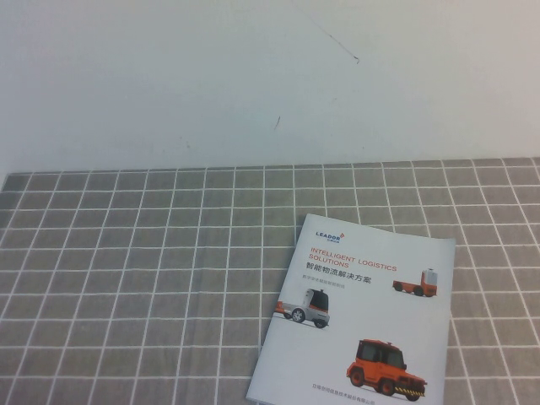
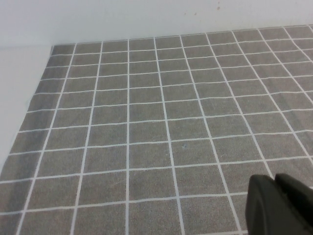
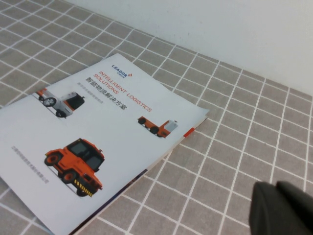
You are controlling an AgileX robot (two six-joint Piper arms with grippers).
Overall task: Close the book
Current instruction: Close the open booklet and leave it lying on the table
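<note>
The book (image 1: pixel 363 321) is a thin white brochure with orange vehicles on its cover. It lies flat and closed, cover up, on the grey checked cloth at the front right. The right wrist view shows the book (image 3: pixel 98 142) too, with its pages lying together. My right gripper (image 3: pixel 276 188) is shut, held above the cloth off the book's right side, touching nothing. My left gripper (image 2: pixel 274 180) is shut as well, over bare cloth with nothing in it. Neither arm appears in the high view.
The grey cloth with white grid lines (image 1: pixel 152 270) covers the table up to a white wall (image 1: pixel 253 76) at the back. In the left wrist view the cloth's left edge (image 2: pixel 29 107) meets a white surface.
</note>
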